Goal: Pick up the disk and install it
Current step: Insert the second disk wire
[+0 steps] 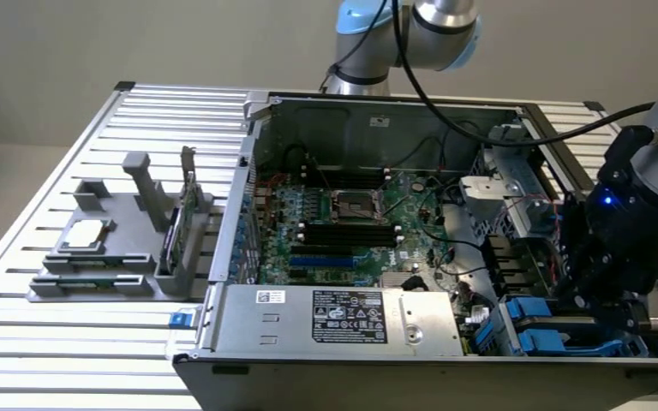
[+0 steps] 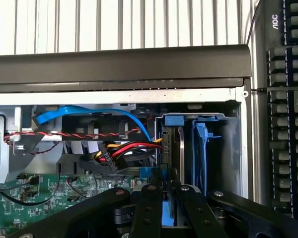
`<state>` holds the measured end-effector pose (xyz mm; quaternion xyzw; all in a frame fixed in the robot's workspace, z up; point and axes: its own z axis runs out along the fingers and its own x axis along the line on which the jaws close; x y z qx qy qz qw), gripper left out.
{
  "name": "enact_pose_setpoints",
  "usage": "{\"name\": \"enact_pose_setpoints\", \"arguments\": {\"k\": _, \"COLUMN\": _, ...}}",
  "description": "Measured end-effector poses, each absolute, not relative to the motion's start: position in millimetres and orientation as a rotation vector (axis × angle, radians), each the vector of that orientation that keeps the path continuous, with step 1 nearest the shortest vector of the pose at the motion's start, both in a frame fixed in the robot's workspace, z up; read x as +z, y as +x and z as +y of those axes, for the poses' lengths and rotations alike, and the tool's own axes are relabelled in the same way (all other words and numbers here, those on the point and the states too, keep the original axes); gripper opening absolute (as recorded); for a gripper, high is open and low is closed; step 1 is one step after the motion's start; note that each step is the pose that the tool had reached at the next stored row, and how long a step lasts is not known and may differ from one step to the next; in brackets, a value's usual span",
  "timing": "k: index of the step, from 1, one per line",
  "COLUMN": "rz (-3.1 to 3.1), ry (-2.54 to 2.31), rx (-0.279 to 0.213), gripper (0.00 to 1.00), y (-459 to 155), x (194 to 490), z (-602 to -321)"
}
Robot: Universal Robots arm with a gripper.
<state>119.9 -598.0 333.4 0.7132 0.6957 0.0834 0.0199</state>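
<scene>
An open grey metal computer case (image 1: 375, 120) lies on a slatted white table (image 1: 32, 360), its green motherboard (image 1: 346, 227) exposed. At its drive bay on the exterior view's right, the black gripper (image 2: 163, 196) has its jaws clenched on the silver, blue-railed disk (image 2: 169, 153), standing on edge in the bay.

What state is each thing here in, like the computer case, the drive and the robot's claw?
Black metal computer case: open, side panel off.
Silver hard drive with blue plastic rails, the disk: on edge in the bay, gripped.
Black gripper: shut on the disk.
Small square silver processor chip: lying in grey holder.
</scene>
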Motion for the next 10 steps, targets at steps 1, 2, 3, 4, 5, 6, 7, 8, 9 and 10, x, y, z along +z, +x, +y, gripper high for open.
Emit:
{"name": "enact_pose_setpoints", "arguments": {"k": 1, "rz": 2.158, "ry": 2.213, "rx": 0.259, "gripper": 0.16, "y": 119.9, "x": 332.7, "z": -598.0}}
{"name": "enact_pose_setpoints", "arguments": {"k": 2, "rz": 2.159, "ry": 2.213, "rx": 0.259, "gripper": 0.16, "y": 119.9, "x": 332.1, "z": -598.1}}
{"name": "enact_pose_setpoints", "arguments": {"k": 3, "rz": 2.159, "ry": 2.212, "rx": 0.259, "gripper": 0.16, "y": 120.0, "x": 331.5, "z": -598.1}}
{"name": "enact_pose_setpoints", "arguments": {"k": 4, "rz": 2.159, "ry": 2.212, "rx": 0.259, "gripper": 0.16, "y": 120.0, "x": 331.0, "z": -598.2}}
{"name": "enact_pose_setpoints", "arguments": {"k": 5, "rz": 2.159, "ry": 2.213, "rx": 0.259, "gripper": 0.16, "y": 120.0, "x": 330.6, "z": -598.4}}
{"name": "enact_pose_setpoints", "arguments": {"k": 6, "rz": 2.159, "ry": 2.213, "rx": 0.258, "gripper": 0.16, "y": 120.0, "x": 330.4, "z": -598.5}}
{"name": "enact_pose_setpoints", "arguments": {"k": 7, "rz": 2.16, "ry": 2.214, "rx": 0.257, "gripper": 0.16, "y": 120.1, "x": 330.2, "z": -598.6}}
{"name": "enact_pose_setpoints", "arguments": {"k": 8, "rz": 2.161, "ry": 2.215, "rx": 0.257, "gripper": 0.16, "y": 120.2, "x": 330.1, "z": -598.8}}
{"name": "enact_pose_setpoints", "arguments": {"k": 9, "rz": 2.162, "ry": 2.216, "rx": 0.257, "gripper": 0.18, "y": 120.3, "x": 329.9, "z": -599.1}}
{"name": "enact_pose_setpoints", "arguments": {"k": 10, "rz": 2.163, "ry": 2.218, "rx": 0.259, "gripper": 0.18, "y": 120.2, "x": 330.0, "z": -599.6}}
